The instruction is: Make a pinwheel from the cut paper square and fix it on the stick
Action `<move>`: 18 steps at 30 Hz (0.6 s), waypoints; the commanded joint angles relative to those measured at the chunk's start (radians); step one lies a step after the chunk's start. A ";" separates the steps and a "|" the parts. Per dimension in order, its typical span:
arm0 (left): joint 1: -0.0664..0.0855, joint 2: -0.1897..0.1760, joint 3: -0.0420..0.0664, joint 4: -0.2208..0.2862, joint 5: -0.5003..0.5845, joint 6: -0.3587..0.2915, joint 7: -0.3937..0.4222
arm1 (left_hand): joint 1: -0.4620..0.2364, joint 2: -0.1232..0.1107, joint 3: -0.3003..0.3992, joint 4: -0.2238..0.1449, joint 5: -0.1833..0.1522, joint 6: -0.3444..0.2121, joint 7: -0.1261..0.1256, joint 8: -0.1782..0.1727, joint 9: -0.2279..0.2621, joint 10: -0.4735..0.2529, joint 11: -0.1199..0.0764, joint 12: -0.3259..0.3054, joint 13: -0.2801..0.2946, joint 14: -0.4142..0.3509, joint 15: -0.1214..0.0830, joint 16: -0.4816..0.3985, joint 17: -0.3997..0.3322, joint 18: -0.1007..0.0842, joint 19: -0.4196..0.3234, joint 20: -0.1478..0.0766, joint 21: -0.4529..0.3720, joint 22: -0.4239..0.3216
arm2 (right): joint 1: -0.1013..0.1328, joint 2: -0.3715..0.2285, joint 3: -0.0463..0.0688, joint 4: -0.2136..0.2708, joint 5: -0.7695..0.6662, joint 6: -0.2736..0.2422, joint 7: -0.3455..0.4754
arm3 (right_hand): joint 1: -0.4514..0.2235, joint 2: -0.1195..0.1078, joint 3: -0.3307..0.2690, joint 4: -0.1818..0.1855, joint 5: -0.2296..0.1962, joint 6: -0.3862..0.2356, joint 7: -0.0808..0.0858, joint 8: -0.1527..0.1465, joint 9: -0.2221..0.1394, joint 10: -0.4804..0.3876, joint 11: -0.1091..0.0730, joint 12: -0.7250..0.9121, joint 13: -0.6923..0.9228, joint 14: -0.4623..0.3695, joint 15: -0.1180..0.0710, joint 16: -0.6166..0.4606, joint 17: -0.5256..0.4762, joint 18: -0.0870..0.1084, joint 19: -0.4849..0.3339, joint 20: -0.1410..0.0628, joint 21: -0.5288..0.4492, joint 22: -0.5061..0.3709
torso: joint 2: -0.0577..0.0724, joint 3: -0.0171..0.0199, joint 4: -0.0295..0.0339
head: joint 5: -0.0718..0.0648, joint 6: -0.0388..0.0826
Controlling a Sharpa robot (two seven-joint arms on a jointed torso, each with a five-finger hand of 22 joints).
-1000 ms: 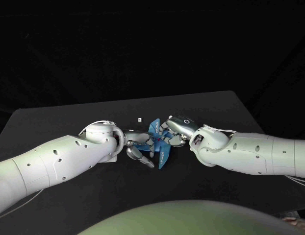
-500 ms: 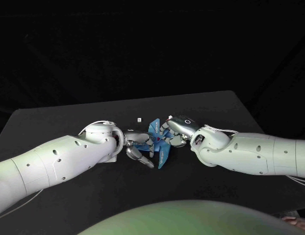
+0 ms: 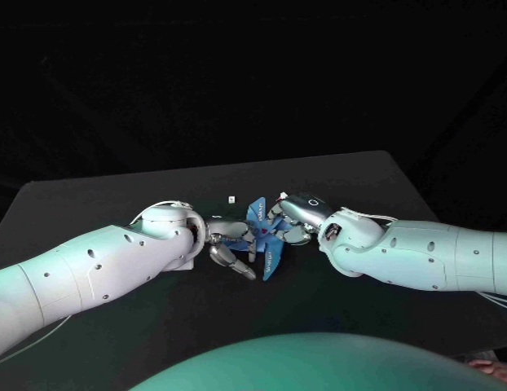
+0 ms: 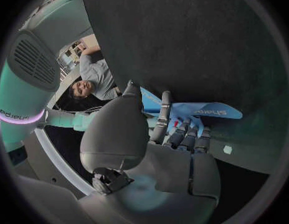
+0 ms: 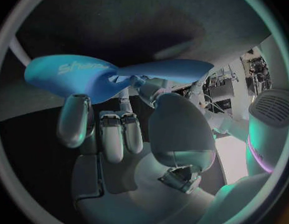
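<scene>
The blue paper pinwheel (image 3: 264, 237) is held face up above the middle of the black table (image 3: 359, 175), its blades folded in toward a small red spot (image 3: 257, 234) at the centre. My left hand (image 3: 228, 242) grips it from one side, with fingers (image 4: 180, 134) curled under the blue blades (image 4: 204, 110). From the other side my right hand (image 3: 297, 215) holds it, its fingertips (image 5: 111, 119) against the folded paper (image 5: 88, 77). A thin pale rod (image 5: 19, 49) curves past the paper in the right wrist view; whether it is the stick I cannot tell.
A small white piece (image 3: 229, 198) lies on the table just behind the hands, also seen as a pale square (image 4: 227, 149) in the left wrist view. Both forearms (image 3: 101, 265) reach in low over the table's front half.
</scene>
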 commanded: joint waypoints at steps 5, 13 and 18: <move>-0.007 -0.004 -0.006 -0.005 -0.004 0.055 -0.026 | 0.001 0.011 0.001 -0.001 -0.005 0.005 0.001 -0.004 0.001 -0.009 0.002 0.007 0.001 -0.001 0.008 -0.004 0.000 -0.005 0.004 0.001 0.007 0.001 | -0.001 -0.006 -0.001 0.002 0.053 0.064 -0.021 | 0.003 -0.024 -0.337 0.224 -0.007 -0.056 0.021 -0.047 -0.040 0.104 0.016 0.003 0.263 0.104 0.027 0.004 0.263 0.015 -0.003 0.021 -0.033 0.149 | 0.000 -0.0012 -0.0004 | -0.002 0.000; -0.007 -0.005 -0.006 -0.005 -0.004 0.055 -0.026 | 0.001 0.011 0.001 -0.001 -0.005 0.006 0.001 -0.005 0.001 -0.010 0.002 0.007 0.001 -0.001 0.008 -0.004 -0.001 -0.006 0.004 0.001 0.007 0.001 | -0.002 -0.022 -0.001 0.013 0.066 0.047 -0.041 | 0.103 -0.037 -0.409 0.356 -0.005 -0.056 0.019 -0.051 -0.053 0.104 0.020 0.003 0.263 0.104 0.028 0.004 0.263 0.014 -0.002 0.023 -0.033 0.150 | 0.000 0.0001 -0.0013 | -0.002 0.000; -0.007 -0.006 -0.006 -0.005 -0.004 0.055 -0.026 | 0.001 0.011 0.001 -0.001 -0.005 0.006 0.001 -0.005 0.001 -0.010 0.002 0.007 0.001 -0.001 0.008 -0.004 -0.001 -0.006 0.004 0.001 0.007 0.001 | -0.005 -0.034 -0.001 0.020 0.067 0.041 -0.043 | 0.153 -0.034 -0.403 0.377 -0.004 -0.052 0.018 -0.050 -0.057 0.104 0.020 0.003 0.263 0.104 0.027 0.004 0.263 0.013 0.001 0.023 -0.024 0.152 | 0.000 0.0001 -0.0018 | -0.004 0.000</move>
